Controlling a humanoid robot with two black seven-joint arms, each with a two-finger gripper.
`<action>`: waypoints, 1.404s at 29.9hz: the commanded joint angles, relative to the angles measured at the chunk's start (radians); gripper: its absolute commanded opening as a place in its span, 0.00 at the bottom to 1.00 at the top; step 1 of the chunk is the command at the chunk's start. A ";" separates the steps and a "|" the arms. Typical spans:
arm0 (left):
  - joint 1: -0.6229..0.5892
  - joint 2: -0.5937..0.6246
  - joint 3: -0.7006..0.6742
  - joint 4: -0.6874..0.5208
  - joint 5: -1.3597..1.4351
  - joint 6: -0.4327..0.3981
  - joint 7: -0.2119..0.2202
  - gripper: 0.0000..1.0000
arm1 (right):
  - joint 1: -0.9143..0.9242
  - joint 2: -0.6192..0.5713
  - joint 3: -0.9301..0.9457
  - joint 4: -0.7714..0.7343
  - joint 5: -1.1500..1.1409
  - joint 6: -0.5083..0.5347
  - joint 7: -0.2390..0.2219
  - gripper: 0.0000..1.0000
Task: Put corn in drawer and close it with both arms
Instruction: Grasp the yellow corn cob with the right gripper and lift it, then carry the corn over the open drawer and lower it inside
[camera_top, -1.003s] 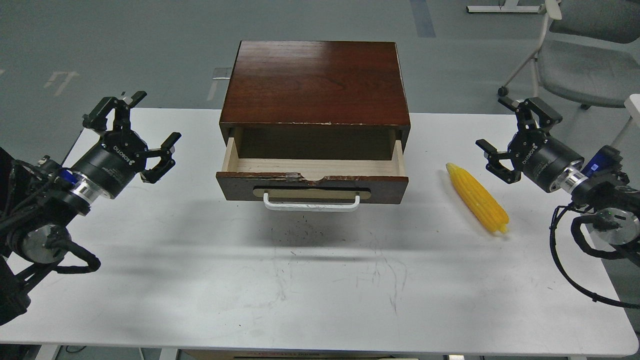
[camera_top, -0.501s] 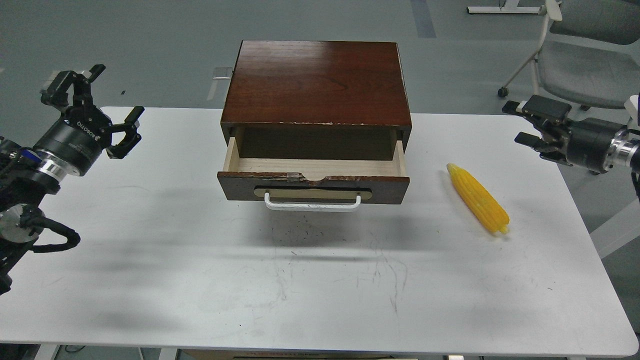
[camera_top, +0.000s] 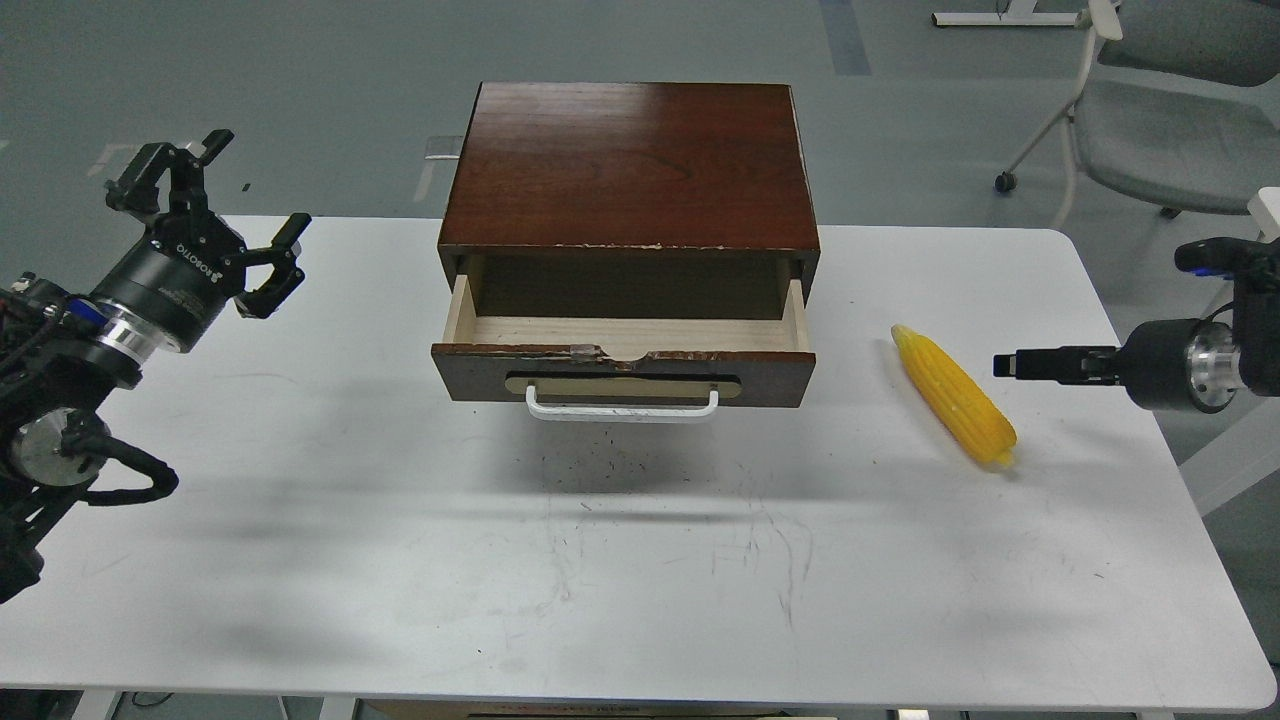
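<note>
The yellow corn (camera_top: 955, 396) lies on the white table (camera_top: 640, 560) to the right of the drawer, tapered end pointing back-left. The drawer (camera_top: 625, 340) of the dark reddish-brown box (camera_top: 630, 165) is pulled open, and its pale wood inside is empty. Its chipped front carries a white bar handle (camera_top: 622, 405). My left gripper (camera_top: 255, 185) is open and empty above the table's far left, well apart from the drawer. My right gripper (camera_top: 1005, 364) hovers just right of the corn and points at it. It is seen edge-on as a thin bar, so its fingers cannot be told apart.
A grey office chair (camera_top: 1170, 130) stands on the floor behind the table's right corner. The table's right edge runs under my right arm. Faint scuff marks cover the table in front of the drawer.
My right gripper has come down and turned edge-on, ending level with the corn at its right. My left gripper rose a little and shifted slightly further left, then came back slightly. Corn and drawer have not moved.
</note>
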 joint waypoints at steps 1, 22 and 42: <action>0.003 -0.004 -0.002 0.000 -0.003 0.000 0.000 0.99 | 0.018 0.045 -0.050 -0.040 -0.001 -0.038 0.000 1.00; 0.005 -0.019 -0.002 0.000 -0.001 0.000 0.000 0.99 | -0.010 0.161 -0.180 -0.109 0.001 -0.093 0.000 0.55; 0.005 -0.012 -0.002 -0.001 0.000 0.000 0.000 1.00 | 0.404 0.026 -0.102 0.104 0.022 -0.095 0.000 0.06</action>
